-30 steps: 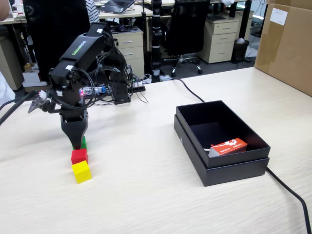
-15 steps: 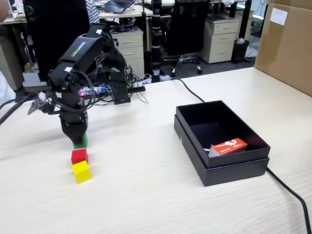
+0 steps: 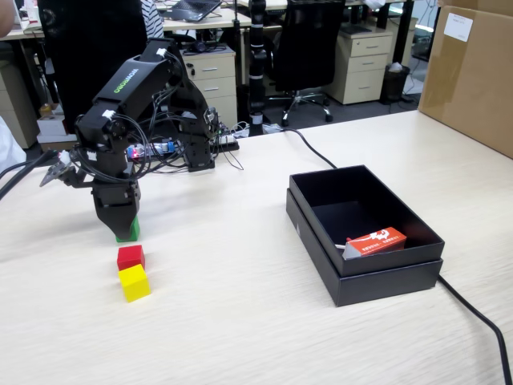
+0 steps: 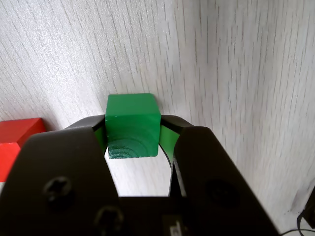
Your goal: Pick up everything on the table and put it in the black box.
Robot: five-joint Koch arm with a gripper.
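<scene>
Green cube (image 4: pixel 133 123) sits between my gripper (image 4: pixel 134 132) jaws in the wrist view, one black jaw pressed against each side face, so I log the fingers as closed on it. Wood-grain end face of the cube points toward the wrist camera. I cannot tell from either view whether the cube's underside is touching the table (image 4: pixel 236 73) or just clear of it.

Red cube (image 4: pixel 15 140) shows at the left edge of the wrist view, apart from the green one, with bare tabletop between them.

In the fixed view, nearest the camera, the yellow cube (image 3: pixel 134 282) rests on the table (image 3: pixel 240 321), with the red cube (image 3: pixel 131 257) touching it just behind. Beyond that pair, with a small gap, the gripper (image 3: pixel 122 233) points straight down, and only a green sliver of the green cube (image 3: pixel 128 234) shows beside the black jaw tip. The arm (image 3: pixel 132 104) arches up and back from there to its base, where loose wires are bunched.

To the right in the fixed view, well apart from the cubes, the black box (image 3: pixel 317 241) lies open on the table. An orange-red packet (image 3: pixel 377 241) with white print lies inside it, against the near left corner. A black cable (image 3: pixel 473 317) runs along the table past the box's right side toward the near edge.

Farther right, a brown carton (image 3: pixel 469 72) stands on the table's far corner. Behind the table I see office chairs and drawer units.
</scene>
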